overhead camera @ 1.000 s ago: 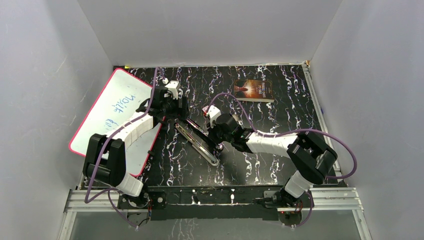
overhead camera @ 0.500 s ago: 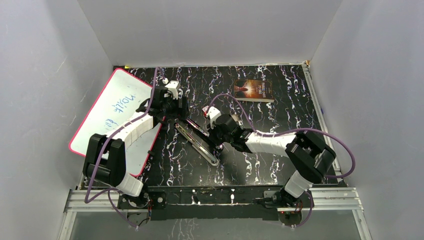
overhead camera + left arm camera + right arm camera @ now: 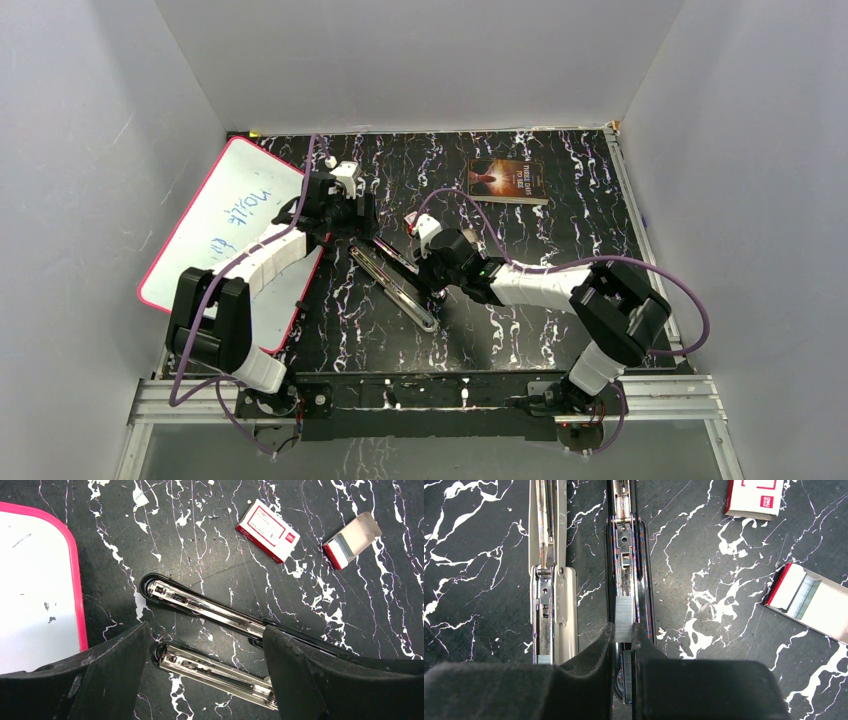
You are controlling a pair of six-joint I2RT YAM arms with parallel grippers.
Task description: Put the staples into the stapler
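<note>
- A whiteboard (image 3: 225, 225) with a pink rim lies along the left edge of the tabletop (image 3: 580, 200), tilted, with its far corner pointing at the far-left corner.
- My left gripper (image 3: 207, 675) hangs just beside the whiteboard's right rim. Its jaws stand wide apart and empty in the air above the far ends of the staplers.
- Two staplers are folded open flat, a little left of the tabletop's middle, running diagonally from far-left to near-right. They lie side by side — a pale one and a black one, each with a chrome channel.
- My right gripper (image 3: 623, 635) is over the black stapler's near end. Its fingers (image 3: 599, 647) are pinched shut on the staples (image 3: 623, 617).
- The staples are one short silvery strip, lined up along the black stapler's chrome channel and directly over it. I can't tell whether the strip is seated in the channel or only resting above it.
- Just right of the staplers lies a closed red-and-white box (image 3: 267, 530).
- Near it lies an open box (image 3: 809, 600) — more staples show in its tray.
- A dark book (image 3: 508, 180) lies flat near the far edge, right of centre and well apart from both arms.
</note>
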